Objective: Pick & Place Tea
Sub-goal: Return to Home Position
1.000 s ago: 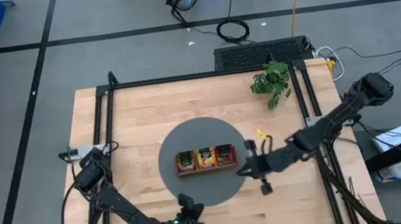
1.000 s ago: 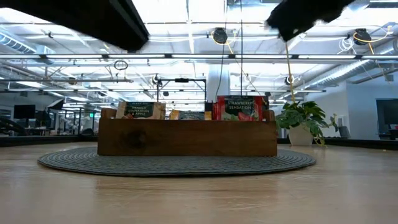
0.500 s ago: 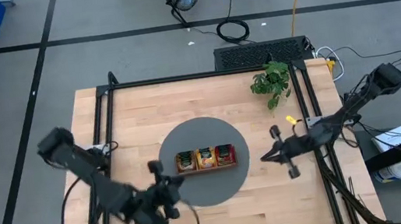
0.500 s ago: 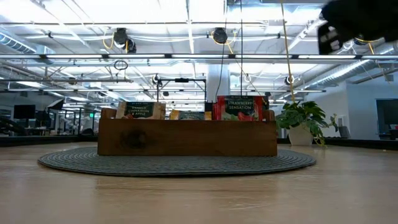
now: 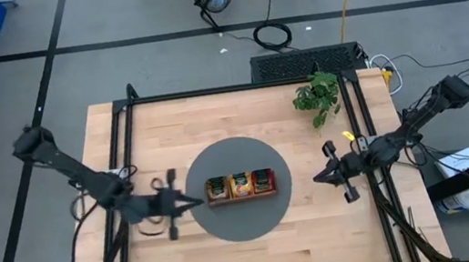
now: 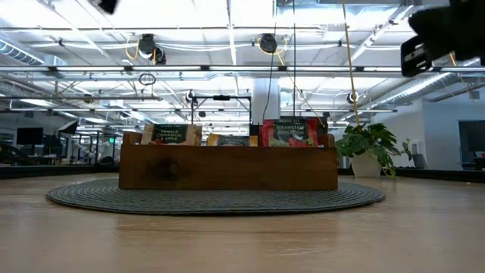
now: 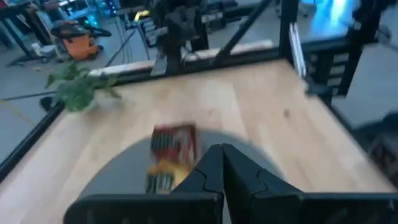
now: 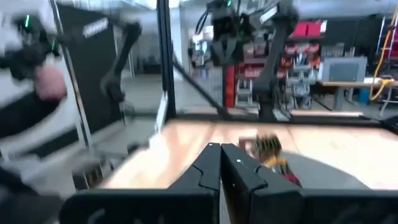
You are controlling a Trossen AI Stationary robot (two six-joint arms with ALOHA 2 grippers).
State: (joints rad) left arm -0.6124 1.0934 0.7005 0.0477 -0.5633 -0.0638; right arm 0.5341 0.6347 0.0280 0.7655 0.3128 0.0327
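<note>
Tea sachets (image 6: 292, 130), low view: lower parts hidden behind the near wall of the wooden tray (image 6: 227, 171); the middle compartment's barely clear the rim. High view: labels too small to read; number per compartment cannot be told. Both wrist views: sachets and tray blurred, print illegible. Right arm (image 6: 447, 34), low view: blurred, cut off by the top edge.

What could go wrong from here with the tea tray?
1. The left gripper, shut, points at the wooden tray's left end from nearby; dipping forward, it might shove the tray.
2. The red sachets stick up above the tray wall; a jolt could tip one out.
The right gripper waits farther off.
</note>
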